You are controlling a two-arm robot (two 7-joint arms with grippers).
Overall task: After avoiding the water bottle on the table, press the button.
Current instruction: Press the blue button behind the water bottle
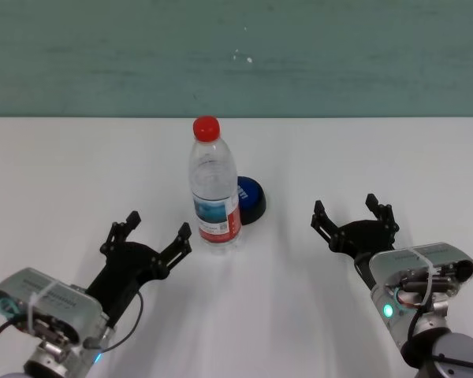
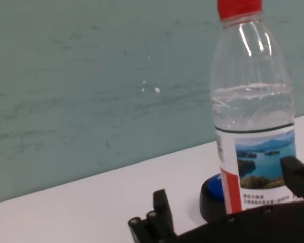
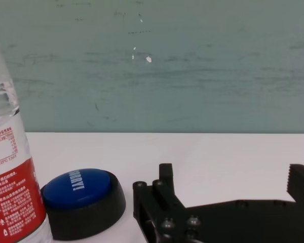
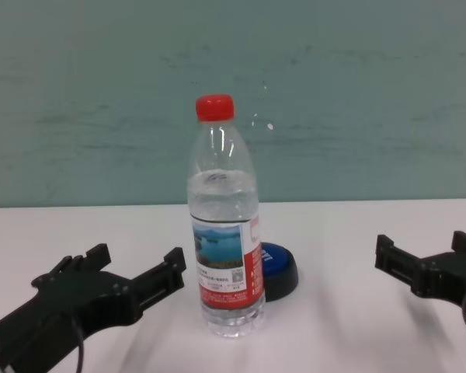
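The water bottle [image 1: 214,193] stands upright mid-table, clear with a red cap and a red-and-white label; it also shows in the chest view [image 4: 224,221], the left wrist view [image 2: 253,116] and the right wrist view [image 3: 10,172]. The blue button [image 1: 251,198] on its black base sits just behind and right of the bottle, partly hidden by it; it shows in the chest view [image 4: 278,268] and the right wrist view [image 3: 81,200]. My left gripper [image 1: 146,236] is open and empty, near-left of the bottle. My right gripper [image 1: 353,216] is open and empty, to the button's right.
The white table [image 1: 79,181] runs back to a teal wall [image 1: 236,55]. Nothing else stands on it. Bare tabletop lies between the button and my right gripper.
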